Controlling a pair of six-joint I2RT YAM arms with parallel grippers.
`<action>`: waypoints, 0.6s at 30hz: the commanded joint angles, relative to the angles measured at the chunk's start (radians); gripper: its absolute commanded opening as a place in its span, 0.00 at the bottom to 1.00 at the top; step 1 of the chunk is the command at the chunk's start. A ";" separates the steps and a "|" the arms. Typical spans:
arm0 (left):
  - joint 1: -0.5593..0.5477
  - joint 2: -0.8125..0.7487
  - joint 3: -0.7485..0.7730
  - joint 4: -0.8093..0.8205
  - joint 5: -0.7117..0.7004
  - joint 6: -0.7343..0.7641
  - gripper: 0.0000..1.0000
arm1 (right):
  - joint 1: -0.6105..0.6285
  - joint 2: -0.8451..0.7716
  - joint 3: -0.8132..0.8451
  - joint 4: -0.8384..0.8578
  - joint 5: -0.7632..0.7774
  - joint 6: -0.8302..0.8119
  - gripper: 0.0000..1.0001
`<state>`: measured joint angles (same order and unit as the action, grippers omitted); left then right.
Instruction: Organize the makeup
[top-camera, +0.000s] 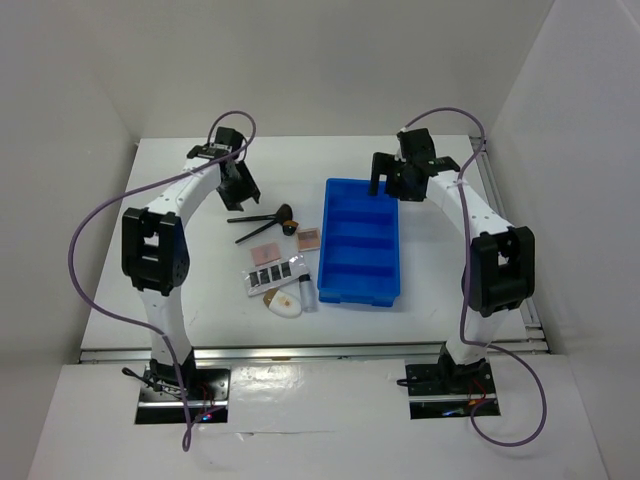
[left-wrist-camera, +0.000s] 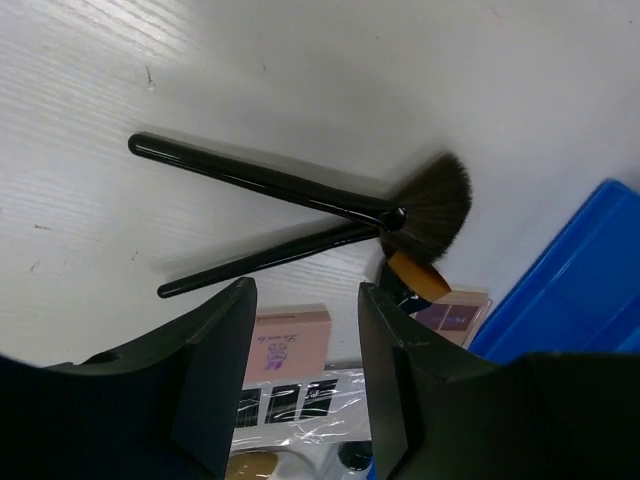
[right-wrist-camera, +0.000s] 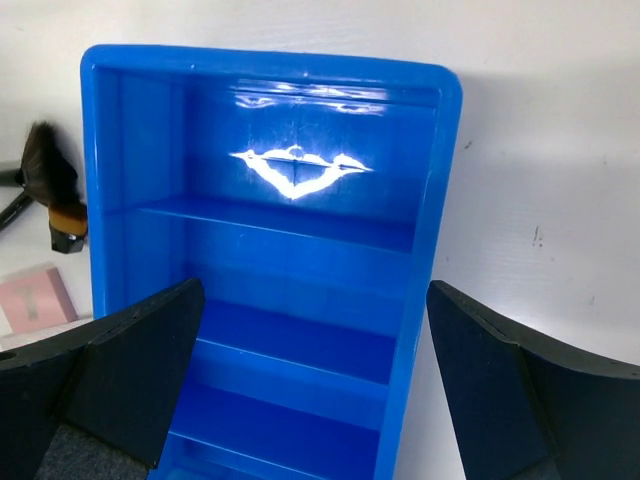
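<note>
The makeup lies left of the blue tray (top-camera: 360, 240). Two black brushes (top-camera: 262, 218) are crossed, and the fan brush head (left-wrist-camera: 430, 200) points toward the tray. Below them lie a pink compact (left-wrist-camera: 290, 340), a brown compact (left-wrist-camera: 455, 312), a white strip palette (left-wrist-camera: 300, 400), a white-tan oval (top-camera: 283, 303) and a small white tube (top-camera: 307, 295). My left gripper (left-wrist-camera: 305, 290) hovers over the brush handles, its jaws apart with nothing between them. Above the far end of the tray, my right gripper (right-wrist-camera: 315, 290) is wide open and empty.
The tray (right-wrist-camera: 430, 200) has several cross compartments, all bare in the right wrist view. White walls close in the table at the back and on both sides. Purple cables loop off both arms.
</note>
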<state>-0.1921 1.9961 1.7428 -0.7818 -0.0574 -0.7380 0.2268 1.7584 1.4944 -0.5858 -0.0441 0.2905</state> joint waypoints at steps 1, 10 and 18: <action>0.019 0.026 0.000 -0.005 0.028 -0.145 0.59 | 0.013 -0.008 -0.006 0.000 -0.027 -0.010 1.00; 0.028 0.113 0.015 -0.025 0.007 -0.268 0.81 | 0.013 -0.008 -0.028 -0.011 -0.027 -0.010 1.00; 0.028 0.187 0.043 0.002 -0.022 -0.336 0.76 | 0.013 -0.039 -0.068 -0.020 -0.017 -0.001 1.00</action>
<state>-0.1677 2.1586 1.7508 -0.7898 -0.0635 -1.0225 0.2283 1.7580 1.4494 -0.5945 -0.0650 0.2909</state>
